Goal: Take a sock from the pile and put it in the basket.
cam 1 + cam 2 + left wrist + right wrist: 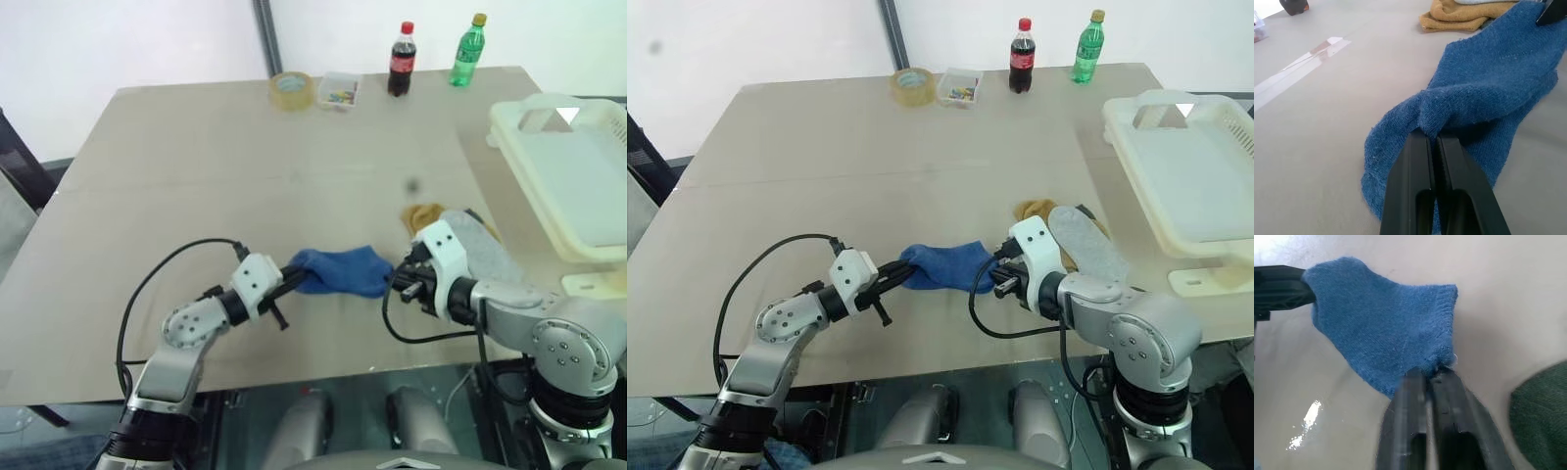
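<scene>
A bright blue sock (338, 271) hangs stretched between my two grippers just above the table, near its front edge. My left gripper (1430, 134) is shut on one end of it, the knit bunched at the fingertips. At the other end, my right gripper (1432, 372) has its fingers close together with the cuff corner pinched at their tips. The pile (1087, 240) lies just behind my right hand, with a pale grey sock, a mustard sock (423, 215) and a dark green sock (1542, 416). The cream-white basket (1127, 117) stands at the table's right side.
Along the far edge of the table stand a roll of tape (292, 90), a small clear box of coloured bits (339, 90), a cola bottle (402, 61) and a green bottle (468, 51). A black cable loops from my left wrist over the table's front edge.
</scene>
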Robot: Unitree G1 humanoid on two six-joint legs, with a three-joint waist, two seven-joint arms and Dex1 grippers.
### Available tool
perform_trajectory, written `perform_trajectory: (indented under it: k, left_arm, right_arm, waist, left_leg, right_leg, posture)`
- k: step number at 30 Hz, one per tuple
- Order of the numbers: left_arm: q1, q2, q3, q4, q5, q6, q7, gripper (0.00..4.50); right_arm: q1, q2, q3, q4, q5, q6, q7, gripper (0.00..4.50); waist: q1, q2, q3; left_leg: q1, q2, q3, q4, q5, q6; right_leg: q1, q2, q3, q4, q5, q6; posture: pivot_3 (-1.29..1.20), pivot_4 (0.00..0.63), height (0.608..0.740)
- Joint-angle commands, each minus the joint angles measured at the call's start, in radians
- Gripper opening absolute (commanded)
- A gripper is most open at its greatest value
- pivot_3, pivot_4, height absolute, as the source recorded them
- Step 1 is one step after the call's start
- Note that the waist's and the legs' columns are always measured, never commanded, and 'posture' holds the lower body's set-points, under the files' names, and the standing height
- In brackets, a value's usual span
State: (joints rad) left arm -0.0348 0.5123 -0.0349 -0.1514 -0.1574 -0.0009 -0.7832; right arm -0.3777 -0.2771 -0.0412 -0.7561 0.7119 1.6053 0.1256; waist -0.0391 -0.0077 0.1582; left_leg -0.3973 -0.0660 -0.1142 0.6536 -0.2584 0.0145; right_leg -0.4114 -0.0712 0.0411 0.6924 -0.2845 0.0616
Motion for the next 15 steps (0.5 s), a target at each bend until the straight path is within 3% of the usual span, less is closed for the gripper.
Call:
perform_trajectory:
  k: [1,2,8,12,15]
  left_arm:
    - [0.004,0.010,0.003,-0.005,-0.005,-0.023,-0.006,0.00]
    - [0.005,0.011,0.003,-0.004,-0.006,-0.025,-0.007,0.00]
    - [0.005,0.017,0.010,0.003,-0.005,-0.034,-0.006,0.00]
    - [0.007,0.013,0.003,0.000,-0.003,-0.032,-0.002,0.00]
    - [0.007,0.009,-0.005,-0.003,-0.003,-0.029,-0.003,0.00]
  right_arm:
    - [-0.033,-0.046,0.012,-0.037,-0.006,-0.050,0.038,1.96]
    - [-0.039,-0.063,0.016,-0.039,-0.004,-0.065,0.052,2.41]
    - [-0.087,-0.181,0.057,-0.043,-0.032,-0.257,0.159,2.41]
    - [-0.138,-0.240,0.218,0.009,-0.151,-0.472,0.223,2.41]
    - [-0.155,-0.207,0.348,0.113,-0.262,-0.648,0.247,2.41]
  waist:
    - [0.001,0.000,0.000]
    - [0.001,0.000,0.000]
    - [0.000,0.000,0.000]
    - [-0.002,0.000,0.000]
    - [-0.001,0.000,0.000]
  left_leg:
    - [0.000,0.000,0.000,0.000,0.000,0.000]
    - [0.000,0.000,0.000,0.000,0.000,0.000]
    - [0.000,0.000,0.000,0.000,0.000,0.000]
    - [0.000,0.000,0.000,0.000,0.000,0.000]
    - [0.000,0.001,0.000,0.000,0.000,0.000]
  right_leg:
    - [0.000,0.000,0.000,0.000,0.000,0.000]
    - [0.000,0.000,0.000,0.000,0.000,0.000]
    - [0.000,0.000,0.000,-0.001,0.000,0.000]
    - [0.000,0.000,-0.001,-0.001,0.000,0.000]
    - [0.000,0.000,-0.001,-0.001,0.000,0.000]
  posture:
    - [0.00,0.150,0.740]
    - [0.00,0.150,0.740]
    - [0.00,0.150,0.740]
    - [0.00,0.150,0.740]
    - [0.00,0.150,0.740]
